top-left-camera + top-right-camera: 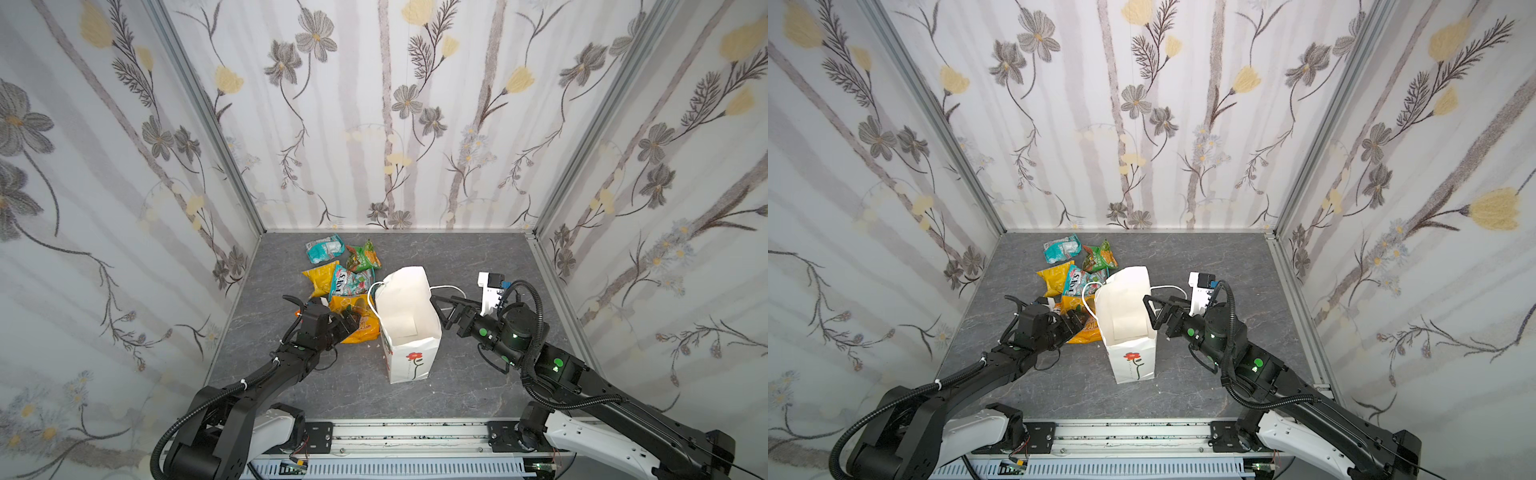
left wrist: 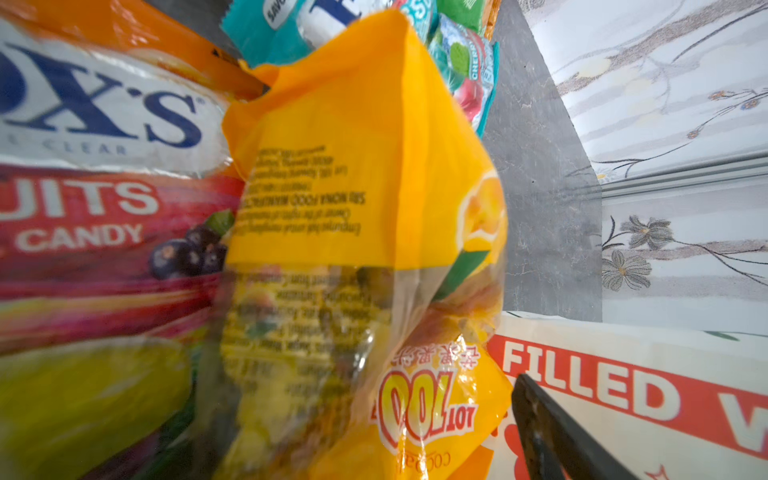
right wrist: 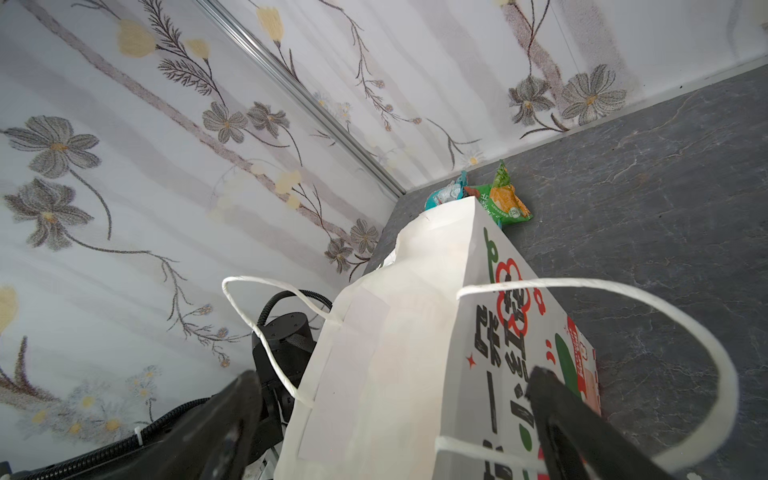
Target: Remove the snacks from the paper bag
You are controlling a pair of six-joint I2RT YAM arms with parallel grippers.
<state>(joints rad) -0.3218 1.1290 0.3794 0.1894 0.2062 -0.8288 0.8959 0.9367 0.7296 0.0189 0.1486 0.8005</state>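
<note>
Paper bag (image 1: 409,357) (image 1: 1131,361) upright near mid-table on the gray marbled tabletop (image 1: 478,374), mouth open, red flower print on the face toward the arm bases; only white paper shows inside in both top views. One white cord handle (image 1: 446,287) droops outward on the right arm's side. Snacks lie out of the bag in a loose heap just left of it and behind it. Farthest back is the teal packet (image 1: 324,248), with the green-orange packet (image 1: 363,257) beside it. Nearer are the yellow packet (image 1: 320,282) and the teal FOX'S packet (image 1: 351,284), overlapping. Left gripper (image 1: 351,320) (image 1: 1074,321) sits over the orange packets nearest the bag. Left wrist view, close and partly blurred: large FOX'S Fruits packet (image 2: 95,216) and, in front of it, the orange packet with clear window (image 2: 357,137), standing on end, with the bag's printed side (image 2: 648,374) next to it. Only one finger (image 2: 552,436) shows there, well off to the side and clear of the packet, so the jaws read as spread and holding nothing. Right gripper (image 1: 442,311) (image 1: 1152,313) is at the bag's right rim with its jaws at full spread. In the right wrist view the bag's top edge (image 3: 395,332) lies between the two fingers (image 3: 237,415), handle loop (image 3: 706,353) arcing past; contact with the paper cannot be made out.
</note>
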